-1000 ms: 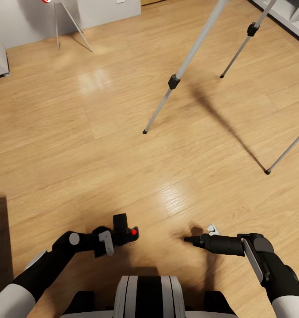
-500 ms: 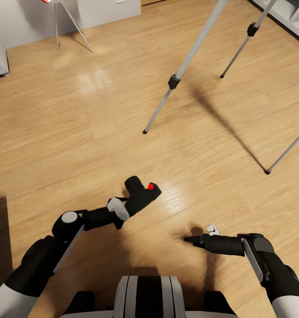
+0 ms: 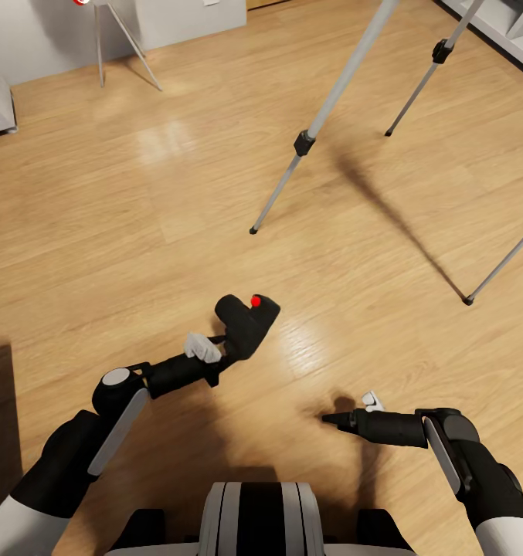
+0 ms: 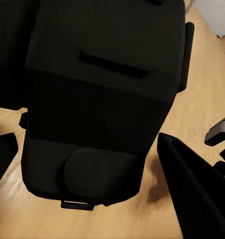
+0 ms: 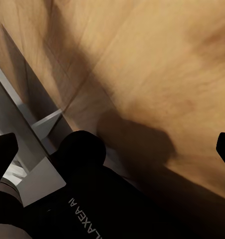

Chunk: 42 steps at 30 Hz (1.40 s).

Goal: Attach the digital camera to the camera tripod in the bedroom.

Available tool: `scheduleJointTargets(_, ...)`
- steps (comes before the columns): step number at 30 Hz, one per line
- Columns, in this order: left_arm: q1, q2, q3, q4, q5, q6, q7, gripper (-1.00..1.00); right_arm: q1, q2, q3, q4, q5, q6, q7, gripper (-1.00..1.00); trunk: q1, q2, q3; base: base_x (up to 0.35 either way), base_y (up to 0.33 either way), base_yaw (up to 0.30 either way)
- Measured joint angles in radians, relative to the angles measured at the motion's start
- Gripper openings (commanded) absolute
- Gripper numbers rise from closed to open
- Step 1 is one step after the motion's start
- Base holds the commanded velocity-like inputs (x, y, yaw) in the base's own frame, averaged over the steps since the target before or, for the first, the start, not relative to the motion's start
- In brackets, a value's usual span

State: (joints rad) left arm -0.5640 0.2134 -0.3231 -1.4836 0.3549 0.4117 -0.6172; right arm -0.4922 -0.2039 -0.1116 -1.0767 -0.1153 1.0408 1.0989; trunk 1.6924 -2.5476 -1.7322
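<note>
Digital camera [image 3: 247,323] held in left gripper [image 3: 215,351], jaws clamped on its body, red dot up, raised over wooden floor [image 3: 137,232]. Camera tripod [image 3: 346,77] ahead and to the right of camera, well apart; nearest leg slanting up and away, head out of frame, so mount presumably high above. Left arm nearer. Right gripper [image 3: 354,413] low beside trunk, apparently spread, nothing held.
</note>
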Motion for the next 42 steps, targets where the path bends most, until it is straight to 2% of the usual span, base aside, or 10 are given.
scheduleJointTargets(9,0.000,-0.005,-0.002,0.006,0.027,0.000,0.016,-1.00,0.000,0.001,0.000,0.000,0.000,0.000,0.000,1.00,0.000,0.000,0.000,0.000,0.000,0.000)
scheduleJointTargets(15,0.000,-0.035,-0.003,0.023,0.077,0.001,0.020,-1.00,0.000,0.001,0.000,0.000,0.000,0.000,0.000,1.00,0.000,0.000,0.000,0.000,0.000,0.000)
scheduleJointTargets(25,0.000,-0.169,-0.004,0.190,0.110,0.009,0.065,-1.00,0.000,0.002,0.000,0.000,0.000,0.000,0.001,1.00,0.000,0.000,0.000,0.000,0.000,0.000)
scheduleJointTargets(26,0.000,-0.225,-0.003,0.230,0.099,0.003,0.212,-1.00,0.000,0.003,0.000,0.000,0.000,0.000,0.000,1.00,0.000,0.000,0.000,0.000,0.000,0.000)
scheduleJointTargets(28,0.000,-0.256,-0.003,0.240,0.105,0.006,0.353,-1.00,0.000,0.004,0.000,0.000,0.000,0.000,0.000,1.00,0.000,0.000,0.000,0.000,0.000,0.000)
scheduleJointTargets(29,0.000,-0.297,-0.005,0.245,0.119,0.006,0.575,-1.00,0.000,0.005,0.000,0.000,0.000,0.000,0.000,1.00,0.000,0.000,0.000,0.000,0.000,0.000)
scheduleJointTargets(32,0.000,-0.337,-0.004,0.249,0.113,-0.008,0.862,-1.00,0.000,0.005,0.000,0.000,0.000,0.000,-0.001,1.00,0.000,0.000,0.000,0.000,0.000,0.000)
scheduleJointTargets(34,0.000,-0.376,-0.020,0.249,0.153,-0.103,1.167,-1.00,0.000,0.005,0.000,0.000,0.000,0.000,-0.001,1.00,0.000,0.000,0.000,0.000,0.000,0.000)
scheduleJointTargets(39,0.006,-0.387,-0.061,0.246,0.272,-0.208,1.273,-1.00,0.000,0.005,0.000,0.000,0.000,0.000,-0.001,1.00,0.000,0.000,0.000,0.000,0.000,0.000)
scheduleJointTargets(42,0.008,-0.387,-0.110,0.222,0.292,-0.234,1.288,-1.00,0.000,0.005,0.000,0.000,0.000,0.000,-0.001,1.00,0.000,0.000,0.000,0.000,0.000,0.000)
